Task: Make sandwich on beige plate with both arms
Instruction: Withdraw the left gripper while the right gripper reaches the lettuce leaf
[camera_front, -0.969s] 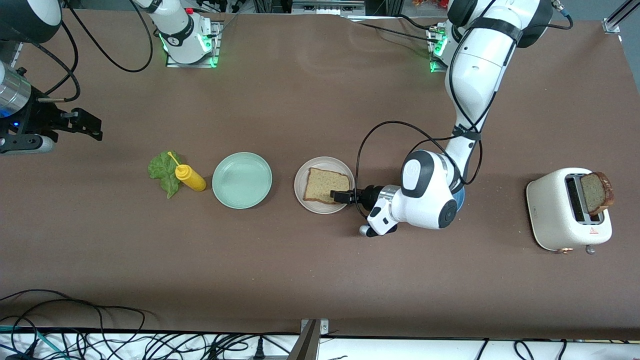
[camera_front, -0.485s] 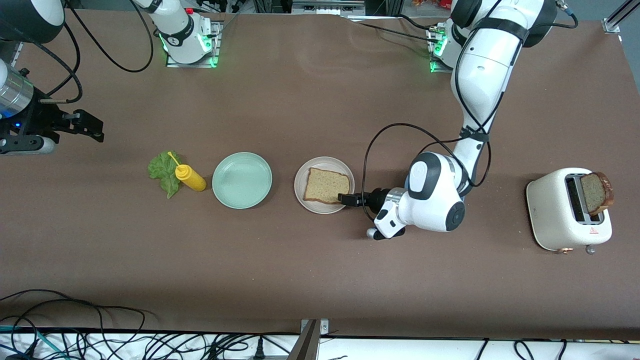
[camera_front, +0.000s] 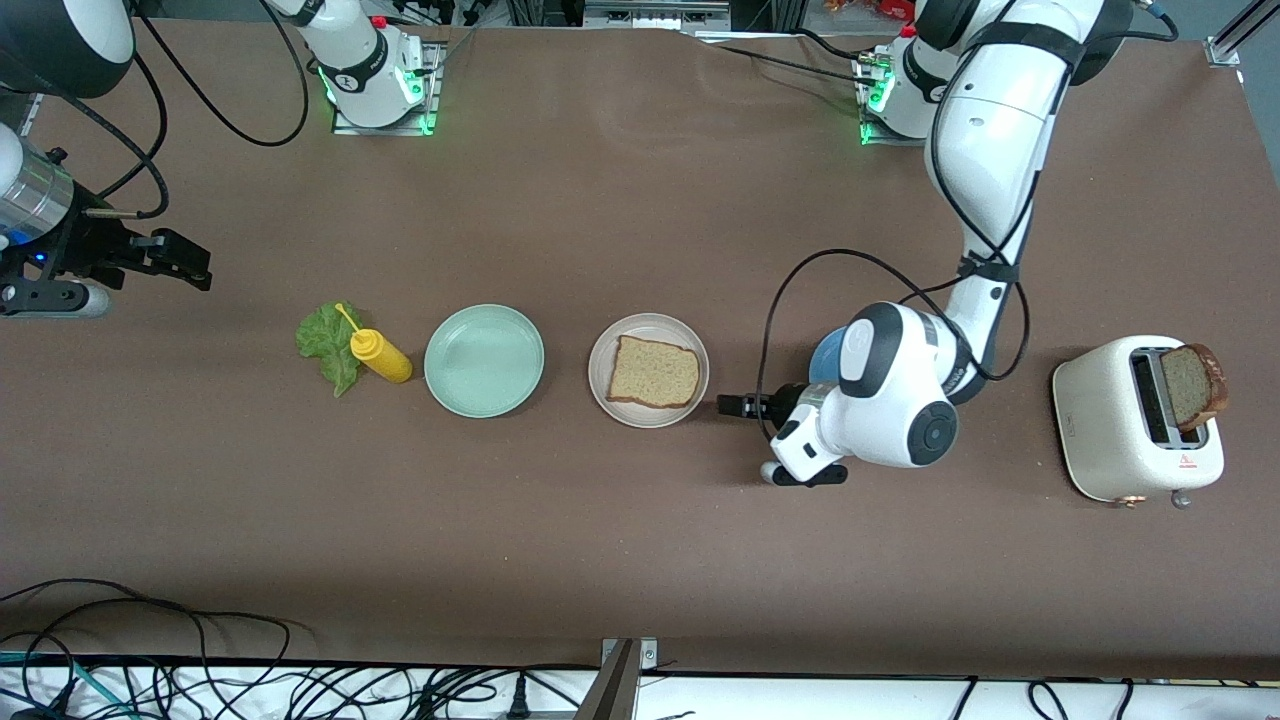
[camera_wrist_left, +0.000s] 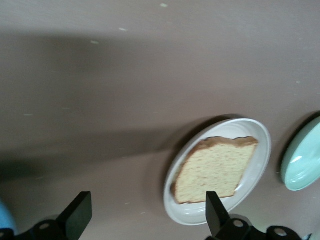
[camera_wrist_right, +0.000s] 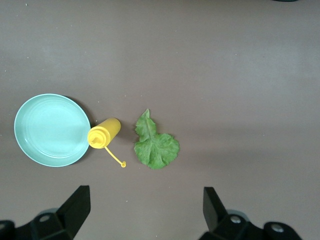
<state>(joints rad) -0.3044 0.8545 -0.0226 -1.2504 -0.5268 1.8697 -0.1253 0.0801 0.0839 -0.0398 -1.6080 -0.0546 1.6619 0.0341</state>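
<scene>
One slice of brown bread (camera_front: 654, 373) lies flat on the beige plate (camera_front: 648, 420) in the middle of the table. My left gripper (camera_front: 735, 405) hangs open and empty over bare table, just off the plate's rim toward the left arm's end. In the left wrist view the bread (camera_wrist_left: 215, 170) and plate (camera_wrist_left: 256, 175) lie ahead of the open left gripper (camera_wrist_left: 146, 212). A green lettuce leaf (camera_front: 325, 345) lies toward the right arm's end. My right gripper (camera_front: 185, 262) is open and empty over the table there; in its wrist view, the right gripper (camera_wrist_right: 145, 205) looks down at the lettuce (camera_wrist_right: 155, 145).
A yellow squeeze bottle (camera_front: 380, 356) lies against the lettuce, next to a mint green plate (camera_front: 484, 360). A white toaster (camera_front: 1135, 418) at the left arm's end holds a second bread slice (camera_front: 1193, 385). A blue plate (camera_front: 825, 352) shows partly under the left arm.
My left gripper has drawn back off the bread and plate toward the left arm's end, leaving the slice lying there. The right gripper has shifted only slightly.
</scene>
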